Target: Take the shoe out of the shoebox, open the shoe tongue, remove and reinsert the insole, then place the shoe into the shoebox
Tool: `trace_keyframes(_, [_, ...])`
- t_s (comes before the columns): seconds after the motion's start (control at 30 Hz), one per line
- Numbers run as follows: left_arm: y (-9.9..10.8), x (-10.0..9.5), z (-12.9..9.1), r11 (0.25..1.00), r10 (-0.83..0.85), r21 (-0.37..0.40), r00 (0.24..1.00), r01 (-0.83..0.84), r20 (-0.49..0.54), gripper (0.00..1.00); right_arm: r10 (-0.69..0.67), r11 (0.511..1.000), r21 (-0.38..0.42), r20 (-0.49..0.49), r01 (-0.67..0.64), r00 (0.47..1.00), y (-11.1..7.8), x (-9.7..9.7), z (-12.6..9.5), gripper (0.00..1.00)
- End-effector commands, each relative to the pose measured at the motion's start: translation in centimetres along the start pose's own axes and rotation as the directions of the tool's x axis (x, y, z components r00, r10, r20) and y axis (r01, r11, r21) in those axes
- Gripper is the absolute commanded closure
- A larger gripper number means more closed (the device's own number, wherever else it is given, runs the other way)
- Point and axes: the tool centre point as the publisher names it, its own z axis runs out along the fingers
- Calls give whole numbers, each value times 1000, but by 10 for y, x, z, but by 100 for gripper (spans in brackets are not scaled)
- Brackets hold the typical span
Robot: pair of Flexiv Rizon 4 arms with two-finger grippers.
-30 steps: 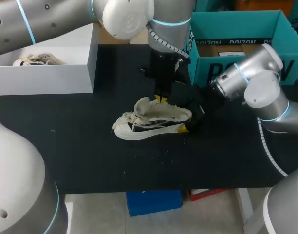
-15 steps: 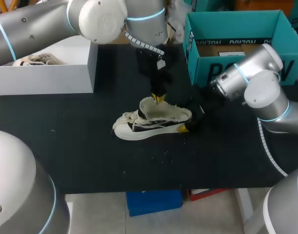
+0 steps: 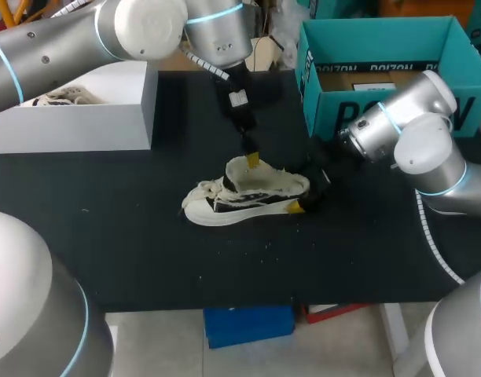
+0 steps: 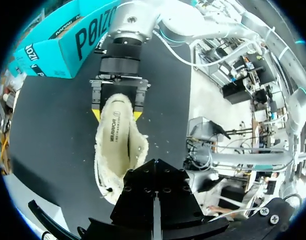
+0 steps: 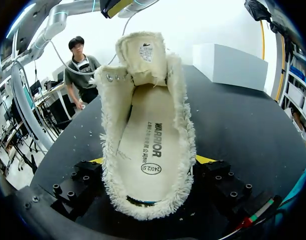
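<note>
Your left arm has backed off the shoe (image 3: 244,196)
Your left gripper (image 3: 251,159) now hangs above the raised tongue (image 5: 142,55); whether it grips anything, you cannot tell. Your right gripper (image 3: 302,193) clamps the heel, mid table (image 3: 146,236). The tongue looks open, so the insole (image 5: 145,145) is next.

This is a robotics laboratory, set up for manipulation trials. Two thick grey jointed robot arms with light-blue joint rings hang over a matte black table (image 3: 130,259). The left arm (image 3: 60,47) comes in from ten o'clock and the right arm (image 3: 413,141) from three o'clock. An open white rectangular box (image 3: 83,126) stands at ten o'clock and a teal cardboard box (image 3: 382,35) at one o'clock. At centre, the right arm's yellow-tipped gripper (image 5: 150,160) clamps the heel of a frayed cream canvas shoe (image 3: 248,192).
</note>
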Motion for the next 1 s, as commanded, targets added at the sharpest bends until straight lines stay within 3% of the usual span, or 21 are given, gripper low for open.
trace_keyframes(0.03, [-8, -9, 3, 943, 225, -225, 968, -246, -115, 100, 1, 1000, 0, -2, -1, 1000, -3, -1, 5, 100])
trace_keyframes(0.43, [-8, -9, 3, 943, 225, -225, 968, -246, -115, 100, 1, 1000, 0, -2, -1, 1000, -3, -1, 5, 100])
trace_keyframes(0.63, [4, -18, 6, 973, 206, -107, 978, -205, 4, 100, 1, 1000, 0, -2, -1, 1000, -3, -1, 5, 100])
trace_keyframes(1.0, [5, -36, 9, 980, 174, -107, 981, -165, 80, 100, 1, 1000, 0, -2, -1, 1000, -3, -1, 5, 100])
